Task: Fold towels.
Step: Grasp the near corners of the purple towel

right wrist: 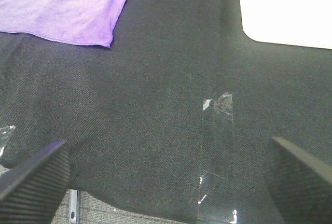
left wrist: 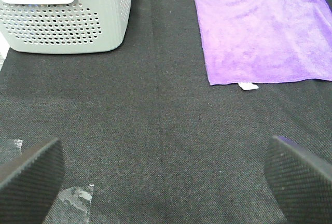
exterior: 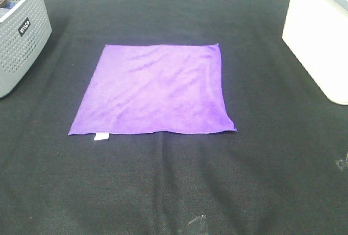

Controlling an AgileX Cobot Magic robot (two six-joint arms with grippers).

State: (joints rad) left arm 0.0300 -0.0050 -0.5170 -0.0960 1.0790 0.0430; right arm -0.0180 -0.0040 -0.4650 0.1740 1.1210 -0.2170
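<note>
The purple towel [exterior: 155, 89] lies spread flat in the middle of the black table cover, with its small white tag [exterior: 101, 136] at the near left corner. It also shows in the left wrist view [left wrist: 264, 35] and, as one corner, in the right wrist view [right wrist: 67, 6]. Neither gripper shows in the exterior high view. My left gripper [left wrist: 166, 182] is open and empty over bare cloth, well short of the towel. My right gripper [right wrist: 166, 182] is open and empty near the table's front edge, away from the towel's corner.
A grey perforated basket [exterior: 19, 33] stands at the back left and also shows in the left wrist view [left wrist: 67, 22]. A white box [exterior: 321, 33] stands at the back right. Strips of clear tape [right wrist: 218, 146] lie on the black cover [exterior: 174, 191] near the front.
</note>
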